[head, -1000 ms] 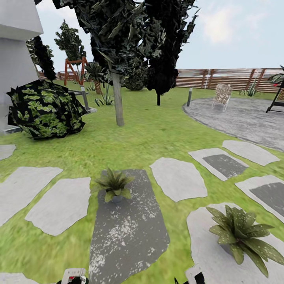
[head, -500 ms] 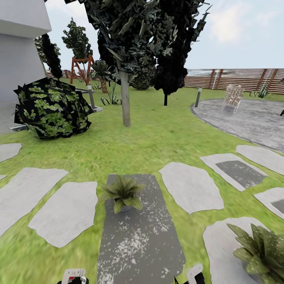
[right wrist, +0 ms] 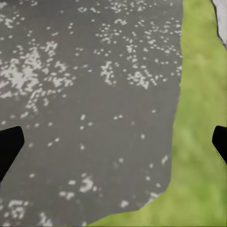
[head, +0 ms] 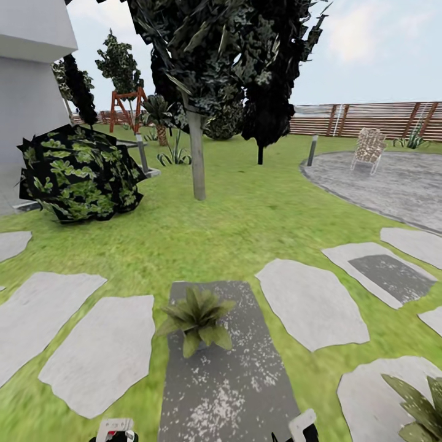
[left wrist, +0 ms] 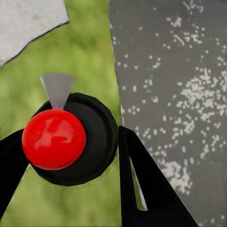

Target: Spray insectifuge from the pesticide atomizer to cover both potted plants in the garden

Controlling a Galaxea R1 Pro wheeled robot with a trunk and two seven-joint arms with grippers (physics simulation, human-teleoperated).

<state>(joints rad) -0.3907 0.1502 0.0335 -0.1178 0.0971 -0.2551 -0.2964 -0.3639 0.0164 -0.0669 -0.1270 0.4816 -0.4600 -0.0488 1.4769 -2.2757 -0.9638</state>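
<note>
Two potted plants sit on stepping stones in the lawn: one (head: 197, 319) near the far end of a dark speckled stone (head: 230, 380), another (head: 423, 408) at the edge of a pale stone to the right. The left gripper (left wrist: 71, 142) is clamped around a dark spray bottle (left wrist: 92, 142) with a red top. The right gripper (right wrist: 113, 142) hangs spread wide, holding nothing, over the dark stone's edge.

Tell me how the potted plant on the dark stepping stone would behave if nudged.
The potted plant probably tips easily: its leaves spread far wider than its small pot. It sits on a flat dark stone, so it might slide. The pointed leaves would likely flex.
</note>
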